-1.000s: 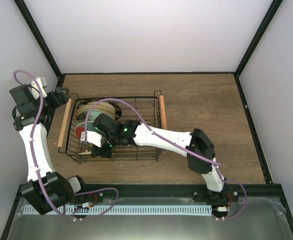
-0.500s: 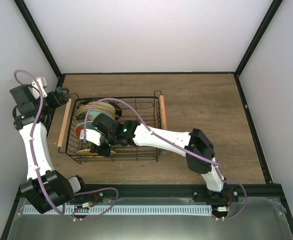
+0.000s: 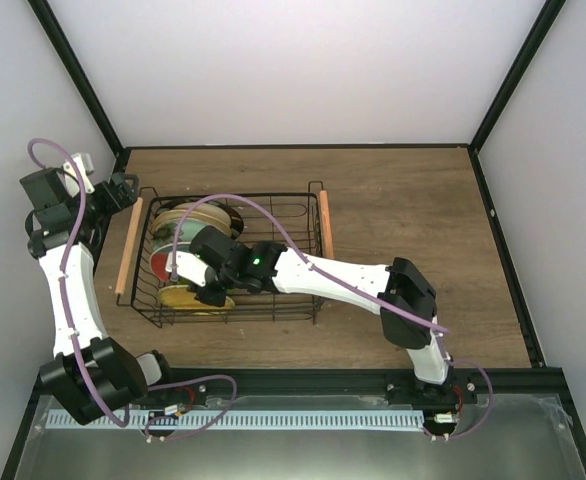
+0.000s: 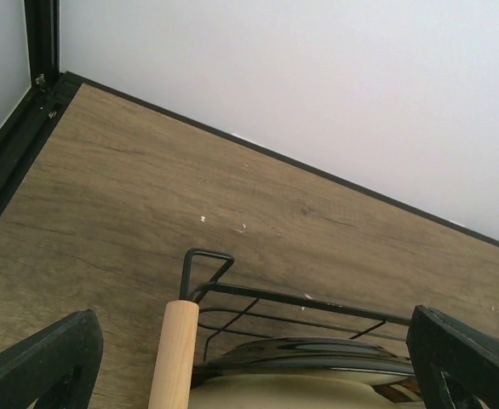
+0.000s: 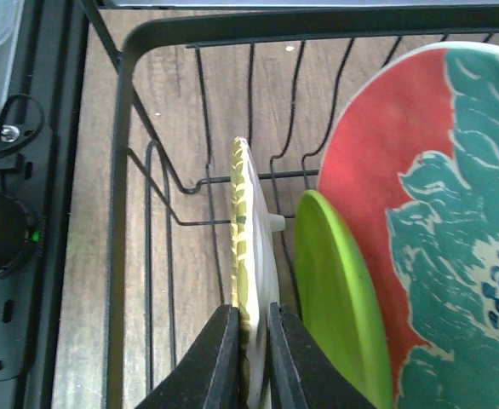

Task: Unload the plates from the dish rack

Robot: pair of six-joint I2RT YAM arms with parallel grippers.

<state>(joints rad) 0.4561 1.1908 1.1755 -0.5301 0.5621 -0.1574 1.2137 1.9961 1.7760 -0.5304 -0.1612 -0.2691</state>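
Right gripper (image 5: 254, 351) closed on the upper rim of a yellow-patterned plate (image 5: 243, 221), which stands on edge at the 6 o'clock end of the row inside the dish rack (image 3: 318, 290), as the overhead view shows. Left gripper (image 3: 123, 188) wide open, holding nothing, hovering at the rack's 10 o'clock corner above a wooden handle (image 4: 174, 358). Progress: early. No plate shows on the table (image 3: 423, 220), and every visible plate stands in the rack's 9 o'clock half, so the whole row is left to unload. Obstructions: a lime-green plate (image 5: 339, 290) just beside the held one at 12 o'clock, a red plate (image 5: 377, 153) behind that, and the rack's wire wall close at 6 o'clock. A straight upward lift looks safest.
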